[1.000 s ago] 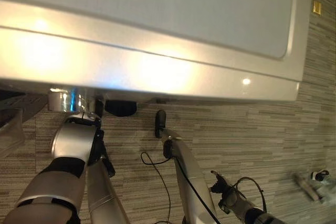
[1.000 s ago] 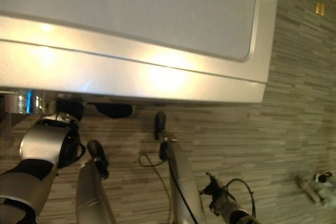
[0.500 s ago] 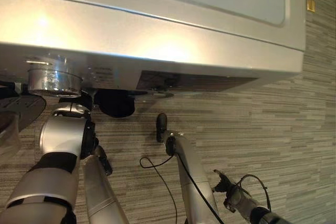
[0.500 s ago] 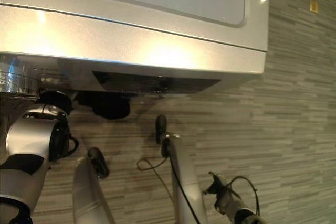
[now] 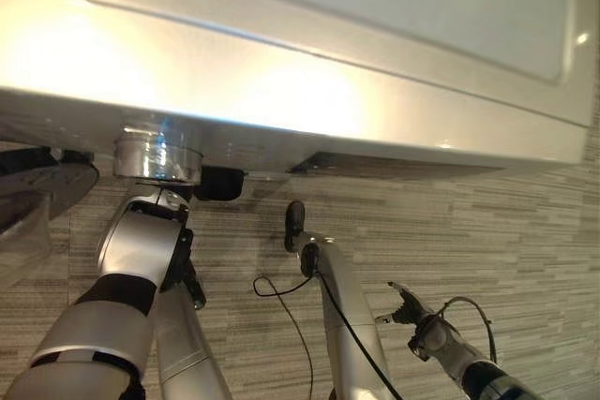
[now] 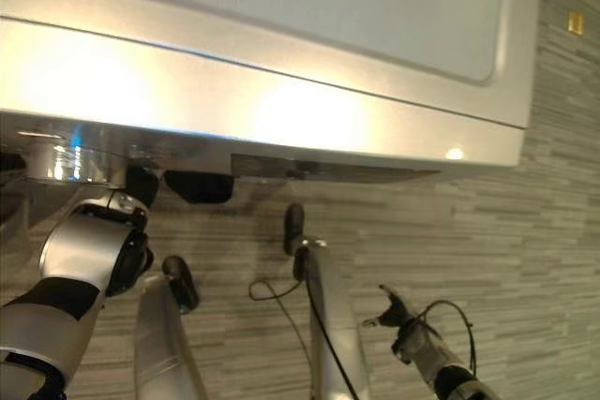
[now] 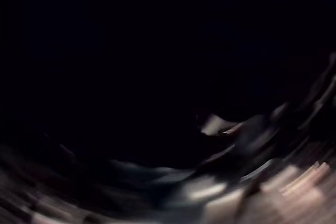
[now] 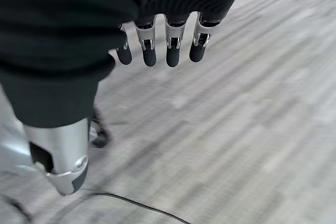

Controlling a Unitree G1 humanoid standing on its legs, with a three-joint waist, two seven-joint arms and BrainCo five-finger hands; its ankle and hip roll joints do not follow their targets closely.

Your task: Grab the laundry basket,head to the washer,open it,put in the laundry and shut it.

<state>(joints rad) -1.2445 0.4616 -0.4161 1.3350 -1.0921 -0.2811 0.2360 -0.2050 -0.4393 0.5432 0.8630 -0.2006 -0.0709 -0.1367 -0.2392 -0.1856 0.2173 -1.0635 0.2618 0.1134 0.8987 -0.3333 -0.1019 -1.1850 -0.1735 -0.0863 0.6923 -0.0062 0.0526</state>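
Observation:
The silver-white washer [image 5: 328,35] takes up the upper half of both eye views, seen from above its top. My left forearm [image 5: 141,250] reaches up beneath its front edge, where a dark shape [image 5: 220,182] sits beside a shiny chrome knob [image 5: 155,155]; my left hand is hidden under there. The left wrist view is dark and blurred. My right hand [image 5: 405,304] hangs low at my right side over the floor. Its fingers [image 8: 157,48] are straight and hold nothing.
A round, dark-rimmed glass door [image 5: 37,189] juts out at the left edge under the washer's front. Striped grey-brown flooring [image 5: 506,231] runs in front of the washer and to its right. A small gold square [image 6: 576,22] lies on the floor beyond it.
The camera has shifted, so the washer's front edge sits differently in the picture. My right hand has moved a little at my side. My left forearm stays under the washer's edge.

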